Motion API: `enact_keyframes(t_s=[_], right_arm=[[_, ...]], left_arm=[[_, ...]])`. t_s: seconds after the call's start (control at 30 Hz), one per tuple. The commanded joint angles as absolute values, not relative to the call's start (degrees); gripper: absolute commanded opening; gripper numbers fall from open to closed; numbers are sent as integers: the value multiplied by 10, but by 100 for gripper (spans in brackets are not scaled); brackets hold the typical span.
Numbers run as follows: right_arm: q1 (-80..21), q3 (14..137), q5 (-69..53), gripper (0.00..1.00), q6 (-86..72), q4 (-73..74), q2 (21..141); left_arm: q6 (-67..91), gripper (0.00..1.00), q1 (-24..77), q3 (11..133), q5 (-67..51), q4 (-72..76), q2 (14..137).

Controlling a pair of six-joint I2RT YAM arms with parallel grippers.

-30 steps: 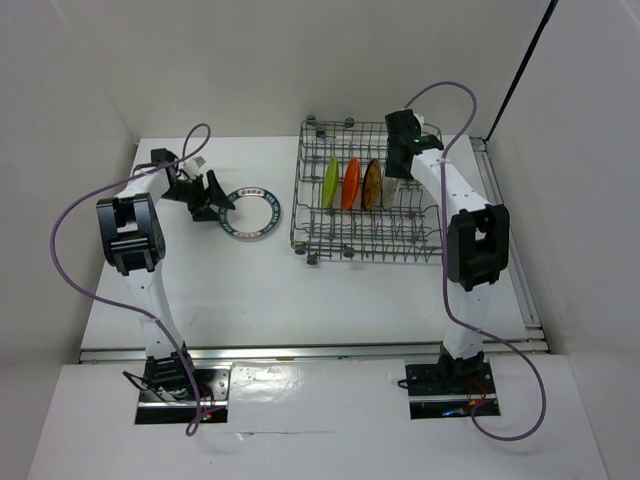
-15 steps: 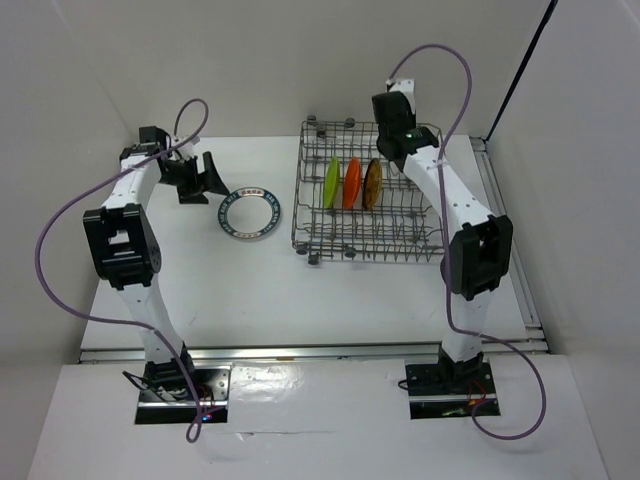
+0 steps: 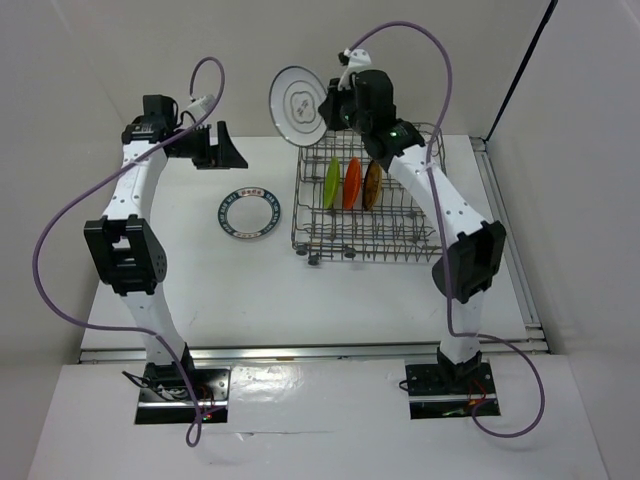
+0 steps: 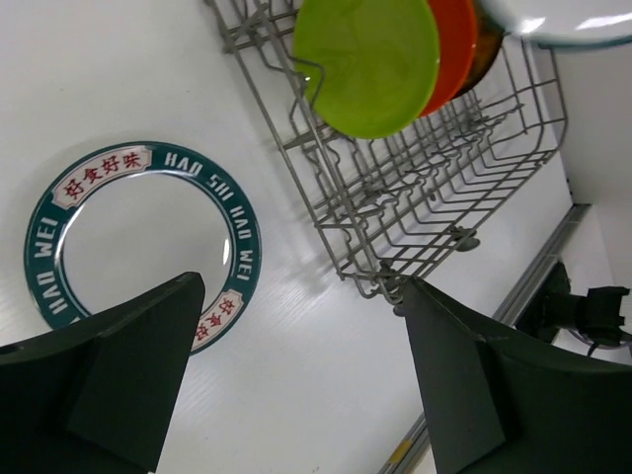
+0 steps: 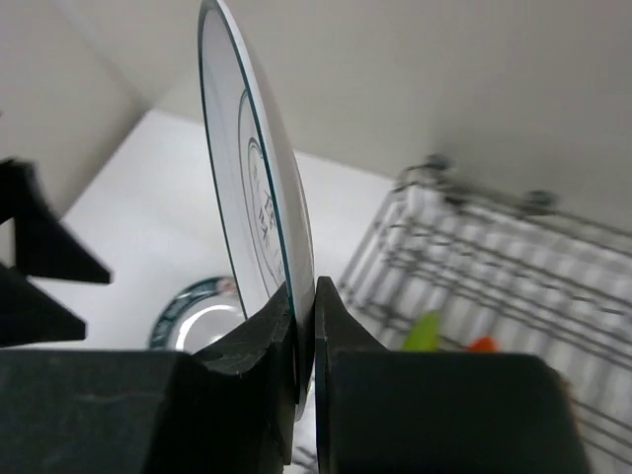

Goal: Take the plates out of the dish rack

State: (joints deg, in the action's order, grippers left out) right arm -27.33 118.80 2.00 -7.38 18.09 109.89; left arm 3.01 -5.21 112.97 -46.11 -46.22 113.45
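Rack [image 3: 372, 200] of grey wire sits on the white bench [image 3: 300, 290] in the upper right of the top view, with little wheels at its corners. Three plates stand on edge between its tines, side by side near the rack's left end: a green plate [image 3: 331, 182], an orange plate [image 3: 351, 183] and a brown plate [image 3: 372, 184], in that order from left to right.

The right claw [image 5: 303, 296] is raised well above the rack's far left corner and is clamped on the rim of a white plate [image 3: 297, 106]. In the top view this plate faces the camera at upper centre, showing a grey line drawing, and it touches nothing but the claw. The right wrist view shows it edge-on and upright, its lower rim pinched tight between the two dark fingers [image 5: 247, 346].

The left claw [image 4: 301, 286] hangs in the air at the upper left of the top view, its jaws spread wide and holding nothing. It points toward the rack. Below it, a blue-rimmed plate [image 3: 249, 213] lies flat on the bench, just left of the rack and apart from it. The left wrist view shows this plate at the left of the frame, with white lettering round its dark rim, and the green and orange plates at the top, with the rack's near corner at centre.
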Motion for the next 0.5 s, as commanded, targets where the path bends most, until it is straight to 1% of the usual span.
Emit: enact_keyframes(t_s=[0.0, 0.03, 0.07, 0.13, 0.17, 0.27, 0.4, 0.43, 0.47], right_arm=[[-265, 1208, -183, 0, -169, 128, 1154], [-265, 1208, -207, 0, -182, 120, 1161], [-258, 1208, -266, 0, -212, 99, 1173], [-250, 1170, -344, 0, -245, 51, 1179], [-244, 1158, -414, 0, -263, 1, 1186], [-243, 1143, -479, 0, -310, -35, 1203], [-243, 1111, -521, 0, -351, -90, 1216], [-243, 1094, -531, 0, -372, -104, 1216], [-243, 1094, -537, 0, -380, -112, 1223]], left_arm=[[27, 96, -58, 1117, -533, -433, 1110], [27, 96, -58, 1117, -533, -433, 1104], [27, 96, -58, 1105, -533, -420, 1104], [27, 96, -58, 1094, -518, -414, 1099], [27, 96, -58, 1094, -518, -414, 1099], [27, 95, -58, 1087, -518, -419, 1099], [22, 93, -58, 1070, -490, -419, 1104], [17, 83, -58, 1070, -504, -424, 1104], [11, 76, -58, 1070, -514, -431, 1104]])
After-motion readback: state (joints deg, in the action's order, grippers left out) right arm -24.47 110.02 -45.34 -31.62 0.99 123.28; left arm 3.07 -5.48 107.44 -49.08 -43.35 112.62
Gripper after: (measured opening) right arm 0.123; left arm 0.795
